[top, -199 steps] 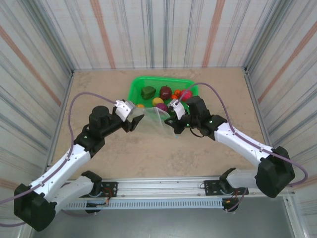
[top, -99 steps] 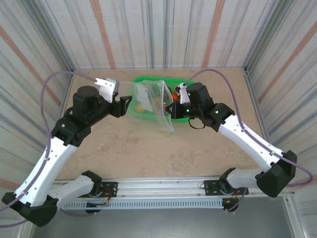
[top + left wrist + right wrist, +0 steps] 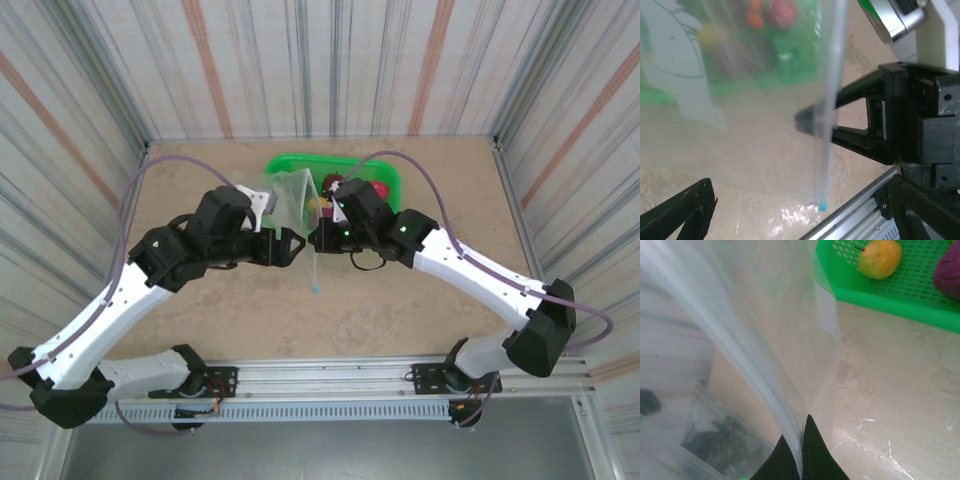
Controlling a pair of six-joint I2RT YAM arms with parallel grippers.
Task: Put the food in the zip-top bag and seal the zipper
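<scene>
Green mesh basket [image 3: 290, 160] at the table's [image 3: 400, 310] far edge — striped walls [image 3: 300, 70] around

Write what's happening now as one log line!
right claw: shut on zip-top bag | left claw: open | food: in basket

Overhead: you get bright, even light, soft faint shadows under arms on table [image 3: 400, 310], picture sharp. Left wrist: bag [image 3: 765, 100] ahead of your left pincer [image 3: 800, 190] hazy, streaked; food [image 3: 782, 12] beyond it smeared to colour blobs; white glints on table just past pincer. Right wrist: bag film at your right pincer [image 3: 801, 440] tips milky, out of focus; yellow fruit [image 3: 880, 258] and basket [image 3: 920, 300] farther ahead sharper; small glare marks right of pincer.
</scene>
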